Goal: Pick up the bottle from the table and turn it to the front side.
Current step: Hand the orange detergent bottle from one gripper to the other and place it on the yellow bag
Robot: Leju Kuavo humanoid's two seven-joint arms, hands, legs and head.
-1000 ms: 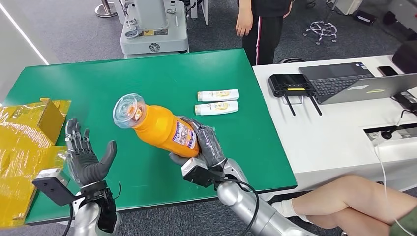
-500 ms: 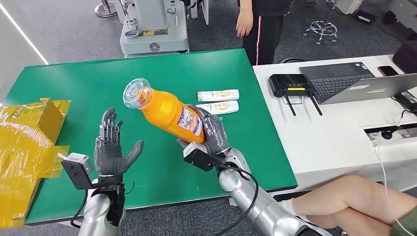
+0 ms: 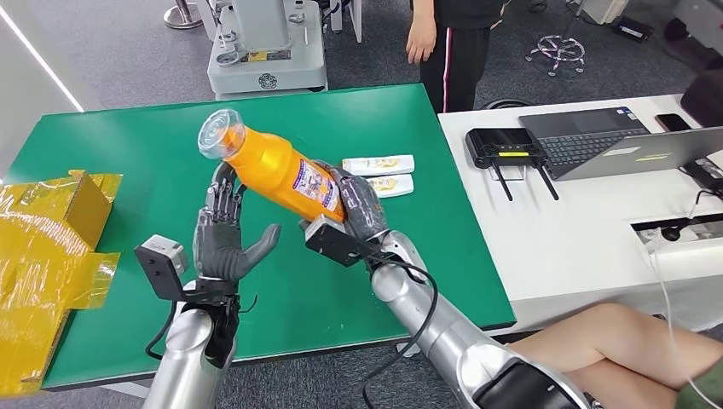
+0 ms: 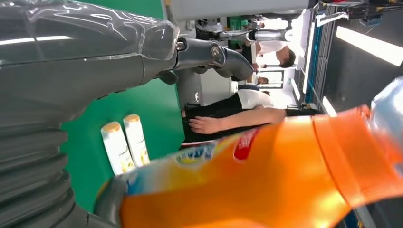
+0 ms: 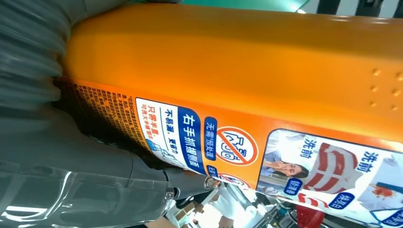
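While the right hand [image 3: 356, 207] grips the orange bottle [image 3: 277, 172] around its lower body, fingers wrapped over the label, the bottle hangs in the air above the middle of the green table [image 3: 153, 145], tilted with its clear cap [image 3: 215, 135] raised toward the far left corner. From the right wrist, the label's printed side with small text and pictures faces the camera, and the fingers [image 5: 119, 185] press along its edge. The left hand [image 3: 223, 241] stands just below the bottle's neck with fingers spread and palm turned toward the bottle, holding nothing; whether its fingertips touch the bottle I cannot tell. Two small white tubes [image 3: 378, 164] lie side by side on the table just behind the right hand, toward the right edge. Yellow wrapping [image 3: 51, 247] covers the table's left edge. Beside the right edge stands a white desk [image 3: 580, 230] with a laptop [image 3: 597, 141] and a black router [image 3: 501, 145]. A person [image 3: 452, 47] stands beyond the far edge.
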